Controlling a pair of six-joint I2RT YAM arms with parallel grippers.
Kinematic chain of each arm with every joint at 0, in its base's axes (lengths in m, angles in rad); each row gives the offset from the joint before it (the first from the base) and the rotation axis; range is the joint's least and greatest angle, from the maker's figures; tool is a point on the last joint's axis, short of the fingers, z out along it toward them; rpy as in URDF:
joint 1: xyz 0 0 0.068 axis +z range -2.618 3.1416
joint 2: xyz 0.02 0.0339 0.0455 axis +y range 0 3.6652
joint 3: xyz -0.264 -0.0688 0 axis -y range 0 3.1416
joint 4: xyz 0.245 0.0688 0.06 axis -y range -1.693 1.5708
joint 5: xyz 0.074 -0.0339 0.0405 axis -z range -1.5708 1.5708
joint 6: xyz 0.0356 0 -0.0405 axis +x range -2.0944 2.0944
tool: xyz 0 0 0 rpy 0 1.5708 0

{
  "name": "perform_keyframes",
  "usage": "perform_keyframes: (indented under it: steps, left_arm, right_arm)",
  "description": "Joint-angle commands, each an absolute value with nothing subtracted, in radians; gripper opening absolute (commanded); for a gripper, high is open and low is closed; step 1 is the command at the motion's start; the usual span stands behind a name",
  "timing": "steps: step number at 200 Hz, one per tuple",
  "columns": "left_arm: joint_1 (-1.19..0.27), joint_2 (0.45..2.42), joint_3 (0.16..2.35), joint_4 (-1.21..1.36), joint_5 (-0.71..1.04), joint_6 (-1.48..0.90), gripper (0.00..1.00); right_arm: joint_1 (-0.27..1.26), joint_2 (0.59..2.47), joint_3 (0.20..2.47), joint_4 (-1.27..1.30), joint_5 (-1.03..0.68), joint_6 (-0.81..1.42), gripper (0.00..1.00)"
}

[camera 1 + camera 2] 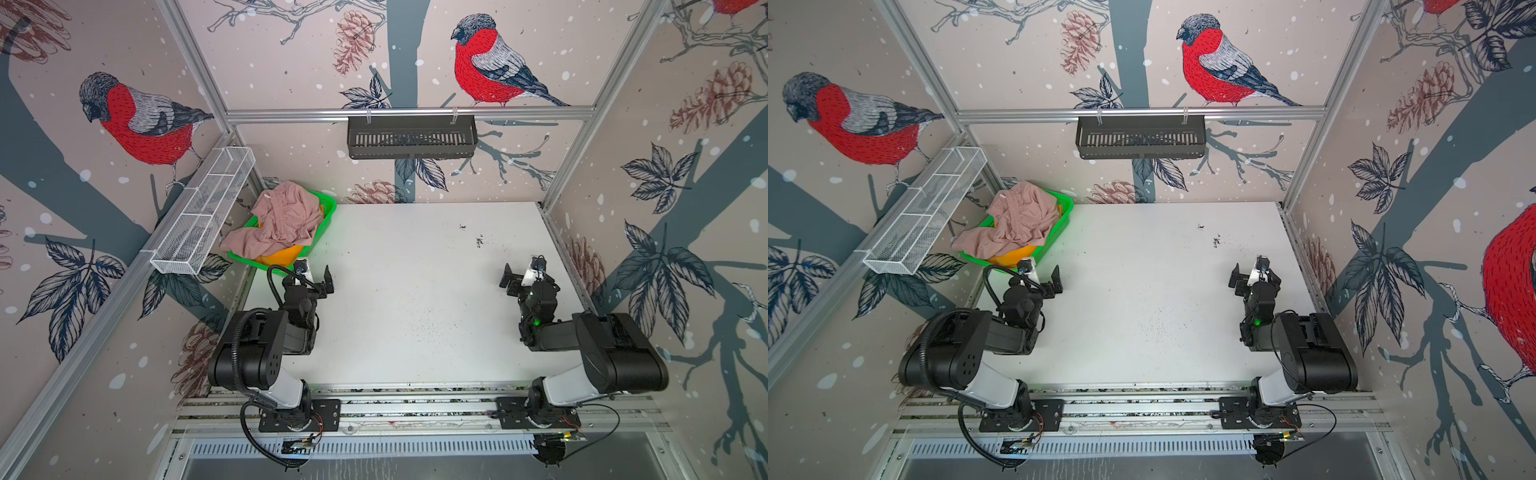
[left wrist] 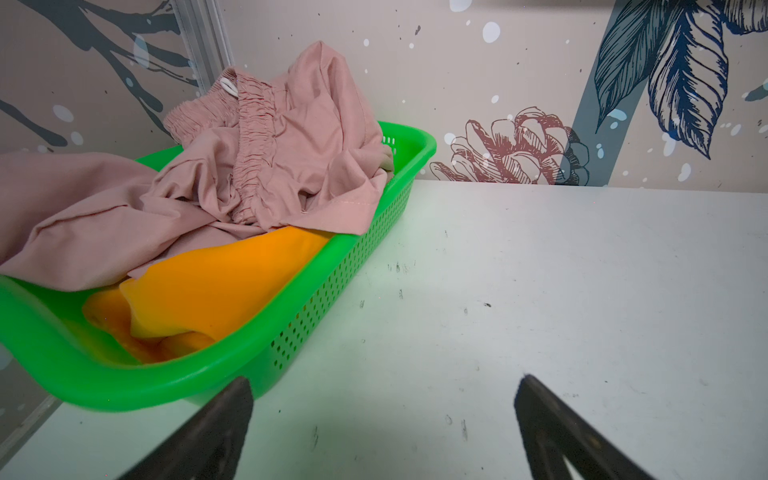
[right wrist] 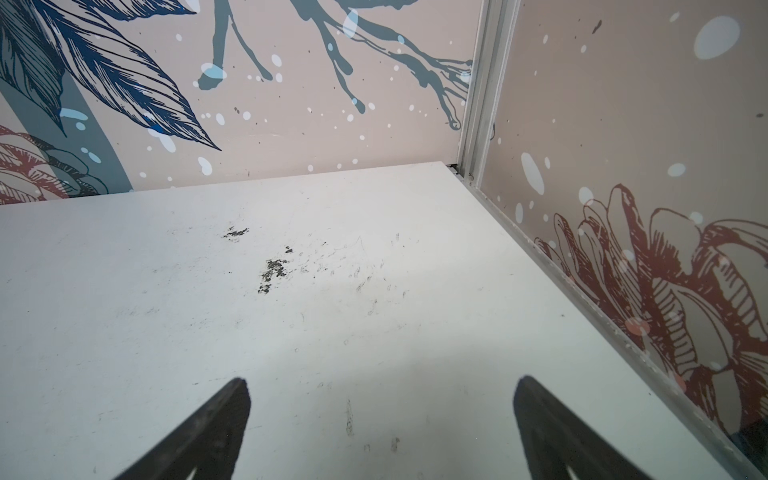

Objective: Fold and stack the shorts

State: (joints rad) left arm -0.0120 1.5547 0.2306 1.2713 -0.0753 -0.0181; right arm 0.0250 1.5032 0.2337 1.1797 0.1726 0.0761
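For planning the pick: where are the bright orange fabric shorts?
The bright orange shorts lie far left in both top views, inside the green plastic mesh basket, under the dusty pink shorts.

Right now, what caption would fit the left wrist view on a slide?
Open left gripper faces a green basket holding crumpled pink shorts over orange shorts.
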Motion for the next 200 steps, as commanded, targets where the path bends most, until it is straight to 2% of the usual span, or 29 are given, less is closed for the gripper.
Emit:
perform_keyframes:
  steps: [1, 41, 63, 77, 88, 116, 138, 162, 200]
  left_arm:
    - [-0.012, 1.554, 0.232, 1.307, -0.075, -0.004, 0.99]
    - [-0.012, 1.553, 0.23, 1.31, -0.075, -0.003, 0.97]
    - [-0.045, 1.527, 0.221, 1.307, -0.098, 0.033, 0.97]
    - [-0.063, 1.485, 0.217, 1.289, -0.141, 0.039, 0.97]
    - [-0.067, 1.412, 0.246, 1.159, -0.176, 0.024, 0.97]
    - [-0.067, 1.232, 0.431, 0.737, -0.162, -0.065, 0.98]
    - [-0.068, 1.198, 0.611, 0.52, -0.154, -0.162, 0.98]
    - [-0.068, 1.259, 0.839, 0.315, -0.175, -0.168, 0.98]
    - [-0.062, 1.48, 1.16, 0.107, -0.306, -0.123, 0.98]
  right_arm:
    - [0.025, 1.503, 0.239, 1.191, 0.173, 0.078, 1.0]
    - [0.025, 1.503, 0.24, 1.191, 0.176, 0.079, 1.0]
    - [0.025, 1.493, 0.242, 1.201, 0.17, 0.071, 0.93]
    - [0.029, 1.448, 0.301, 1.038, 0.193, 0.081, 0.92]
    - [0.034, 1.407, 0.342, 0.942, 0.204, 0.079, 0.9]
    - [0.103, 1.288, 0.361, 0.862, 0.219, 0.045, 0.91]
    - [0.133, 1.219, 0.396, 0.795, 0.066, 0.09, 0.93]
    - [0.195, 1.18, 0.473, 0.651, 0.003, 0.099, 0.95]
    - [0.264, 1.144, 0.524, 0.537, -0.088, 0.098, 0.96]
